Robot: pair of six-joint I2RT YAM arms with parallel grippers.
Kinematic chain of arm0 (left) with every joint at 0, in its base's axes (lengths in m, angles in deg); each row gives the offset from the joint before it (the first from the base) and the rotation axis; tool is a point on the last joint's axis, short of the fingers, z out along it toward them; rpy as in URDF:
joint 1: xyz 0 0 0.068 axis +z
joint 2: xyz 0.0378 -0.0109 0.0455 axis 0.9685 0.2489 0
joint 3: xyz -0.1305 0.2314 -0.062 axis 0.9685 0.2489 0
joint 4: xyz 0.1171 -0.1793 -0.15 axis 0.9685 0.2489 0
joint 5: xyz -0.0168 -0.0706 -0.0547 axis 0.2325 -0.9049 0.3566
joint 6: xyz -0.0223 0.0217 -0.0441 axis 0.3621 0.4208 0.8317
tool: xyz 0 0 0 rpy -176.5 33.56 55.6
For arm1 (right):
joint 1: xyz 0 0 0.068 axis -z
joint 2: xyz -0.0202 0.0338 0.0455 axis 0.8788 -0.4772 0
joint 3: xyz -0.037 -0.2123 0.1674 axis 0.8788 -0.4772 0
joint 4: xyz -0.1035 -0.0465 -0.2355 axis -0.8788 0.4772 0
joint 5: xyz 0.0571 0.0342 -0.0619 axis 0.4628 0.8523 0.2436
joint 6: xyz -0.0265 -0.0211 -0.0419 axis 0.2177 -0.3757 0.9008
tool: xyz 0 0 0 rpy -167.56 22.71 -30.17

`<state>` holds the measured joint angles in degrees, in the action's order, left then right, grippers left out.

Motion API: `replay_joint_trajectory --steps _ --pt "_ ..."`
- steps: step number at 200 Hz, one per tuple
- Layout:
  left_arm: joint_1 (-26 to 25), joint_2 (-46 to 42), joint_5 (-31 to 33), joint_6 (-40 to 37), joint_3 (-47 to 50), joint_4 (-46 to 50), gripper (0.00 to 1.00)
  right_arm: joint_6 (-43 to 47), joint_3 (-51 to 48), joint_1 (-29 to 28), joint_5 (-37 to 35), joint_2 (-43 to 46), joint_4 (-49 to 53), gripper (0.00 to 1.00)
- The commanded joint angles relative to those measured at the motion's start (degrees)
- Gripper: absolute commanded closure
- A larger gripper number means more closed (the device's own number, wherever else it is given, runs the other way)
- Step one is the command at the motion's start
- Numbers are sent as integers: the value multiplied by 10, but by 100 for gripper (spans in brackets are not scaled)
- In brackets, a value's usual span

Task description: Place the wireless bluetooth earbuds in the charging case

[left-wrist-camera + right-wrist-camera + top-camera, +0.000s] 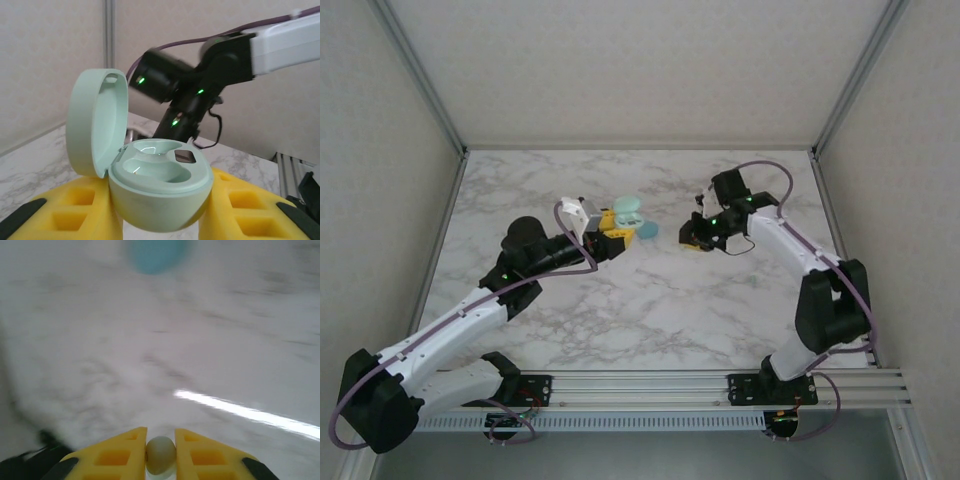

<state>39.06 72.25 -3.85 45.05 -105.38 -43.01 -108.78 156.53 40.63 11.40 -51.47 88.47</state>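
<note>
My left gripper (157,184) is shut on the charging case (160,200), its yellow fingers (240,205) pressing both sides. The case is pale mint green, and its lid (95,125) stands open to the left. Both wells inside look empty. From above, the case (627,211) sits at the tip of my left gripper (616,228), left of the table's middle. My right gripper (161,432) is shut on a small pale rounded earbud (160,456) well above the marble. It (692,238) hovers a short way right of the case. A light blue round disc lies on the table between the two grippers, blurred in the right wrist view (155,252).
The marble table (650,310) is walled in by pale panels with metal posts at the back corners. The right arm (210,65) rises just beyond the case in the left wrist view. A rail (650,385) runs along the near edge.
</note>
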Motion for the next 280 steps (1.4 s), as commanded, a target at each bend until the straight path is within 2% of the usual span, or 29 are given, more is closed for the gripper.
replay_joint_trajectory --steps 1,19,35,87,128,149,198,280 --pt "24 -22 -4 12 -6 -10 79 -34 12 3 242 14 -74 80" --pt "40 -31 -6 16 0 -10 79 -63 11 4 332 25 -129 80" --pt "47 -37 -8 13 0 -2 79 -88 17 3 372 32 -158 80" --pt "50 -38 -18 4 0 10 79 -145 40 4 410 46 -189 79" --pt "50 -33 -25 -6 -6 22 79 -201 40 3 376 58 -216 78" --pt "50 -26 -37 -11 -10 23 79 -200 46 1 342 73 -212 78" --pt "40 -15 -54 -49 -11 21 79 -159 71 -30 296 113 -220 77" --pt "21 6 -65 -63 -36 28 79 -102 115 -88 265 104 -194 77"
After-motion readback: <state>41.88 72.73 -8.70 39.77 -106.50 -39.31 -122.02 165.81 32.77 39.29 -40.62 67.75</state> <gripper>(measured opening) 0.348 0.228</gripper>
